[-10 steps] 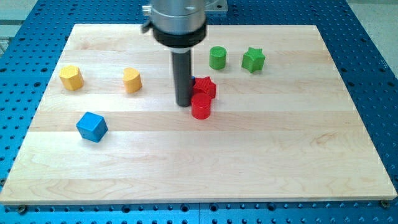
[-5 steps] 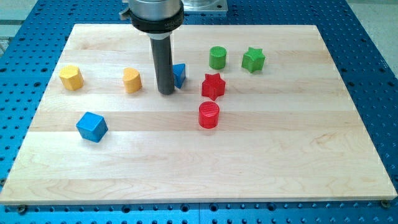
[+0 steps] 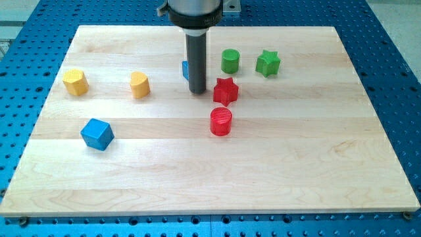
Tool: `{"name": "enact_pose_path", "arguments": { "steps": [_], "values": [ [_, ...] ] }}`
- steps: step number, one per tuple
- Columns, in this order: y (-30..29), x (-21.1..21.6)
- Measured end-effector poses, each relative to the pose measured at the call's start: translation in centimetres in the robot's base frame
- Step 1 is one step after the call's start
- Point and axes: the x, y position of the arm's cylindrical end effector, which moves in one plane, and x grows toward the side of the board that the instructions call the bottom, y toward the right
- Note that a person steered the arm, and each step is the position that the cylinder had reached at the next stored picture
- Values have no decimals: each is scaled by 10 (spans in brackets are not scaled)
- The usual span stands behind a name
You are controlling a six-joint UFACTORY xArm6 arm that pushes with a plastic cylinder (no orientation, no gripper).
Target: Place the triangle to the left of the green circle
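On the wooden worktop, a green star sits near the view's top. A red star stands just above a red cylinder. Two yellow blocks and a blue cube lie at the view's left.

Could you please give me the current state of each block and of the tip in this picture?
my tip: down on the board, just left of the red star.
blue triangle: mostly hidden behind the rod, left of the green circle.
green circle: upright, untouched.
green star: flat, free.
red star: flat, free.
red cylinder: upright.
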Motion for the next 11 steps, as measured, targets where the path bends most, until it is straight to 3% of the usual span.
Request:
{"name": "enact_pose_path", "arguments": {
  "steps": [2,3,4,6,7,8,9,11],
  "values": [
    [-21,-17],
    [-47,6],
    [-85,-7],
    [-78,-20],
    [-103,-17],
    [-92,-19],
    [-39,-30],
    [-31,-77]
  ]
}}
